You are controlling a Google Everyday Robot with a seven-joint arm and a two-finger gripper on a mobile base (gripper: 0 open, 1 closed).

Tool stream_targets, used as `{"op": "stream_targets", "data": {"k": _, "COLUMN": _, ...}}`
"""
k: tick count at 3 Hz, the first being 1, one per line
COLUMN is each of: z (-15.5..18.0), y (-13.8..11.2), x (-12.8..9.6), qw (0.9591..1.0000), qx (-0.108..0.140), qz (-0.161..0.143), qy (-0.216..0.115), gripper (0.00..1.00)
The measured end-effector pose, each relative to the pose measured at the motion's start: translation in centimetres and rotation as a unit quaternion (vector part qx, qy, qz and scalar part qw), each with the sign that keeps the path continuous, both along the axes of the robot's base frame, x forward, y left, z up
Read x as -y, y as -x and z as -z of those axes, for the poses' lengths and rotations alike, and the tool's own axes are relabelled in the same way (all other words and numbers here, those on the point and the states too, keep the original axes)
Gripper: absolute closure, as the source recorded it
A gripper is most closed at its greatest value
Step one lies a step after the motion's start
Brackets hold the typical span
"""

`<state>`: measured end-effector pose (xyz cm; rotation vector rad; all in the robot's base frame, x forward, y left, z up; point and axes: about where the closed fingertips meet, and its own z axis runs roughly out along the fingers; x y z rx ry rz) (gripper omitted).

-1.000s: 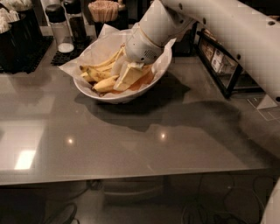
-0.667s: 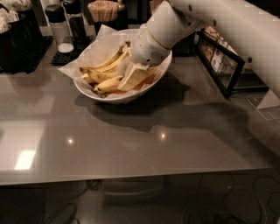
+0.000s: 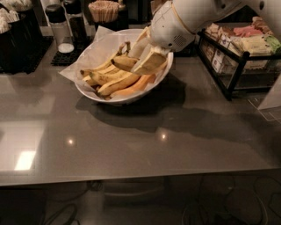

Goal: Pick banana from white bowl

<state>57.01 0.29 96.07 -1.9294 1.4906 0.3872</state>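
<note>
The white bowl (image 3: 124,98), lined with crinkled white paper (image 3: 93,49), stands at the back middle of the grey counter. Several yellow bananas (image 3: 112,81) lie in it, with an orange-tinted piece (image 3: 137,85) along the near side. My gripper (image 3: 141,56), on a white arm coming in from the upper right, hangs over the right half of the bowl. Its cream fingers (image 3: 151,62) are shut on one banana (image 3: 122,62), which sticks out to the left and sits just above the other bananas.
The grey counter (image 3: 131,145) stretches toward me. A black wire rack with snack packets (image 3: 243,48) stands at the right. Dark-capped bottles (image 3: 58,26), a cup of wooden sticks (image 3: 104,10) and black containers (image 3: 17,30) stand behind and left of the bowl.
My gripper has risen up out of the bowl with one banana in its fingers; the banana has come up off the pile. The bowl has stayed in place.
</note>
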Motion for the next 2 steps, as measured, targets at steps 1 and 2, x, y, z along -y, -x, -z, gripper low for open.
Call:
{"op": "stream_targets", "data": {"k": 1, "z": -2.6, "y": 1.6, "x": 2.1, "qw": 0.9995, "qx": 0.014, "qz": 0.02, "qy": -0.022, "gripper": 1.0}}
{"op": "stream_targets", "data": {"k": 2, "z": -5.1, "y": 4.2, "x": 3.6, "qw": 0.9981, "qx": 0.029, "qz": 0.032, "qy": -0.043, "gripper": 1.0}}
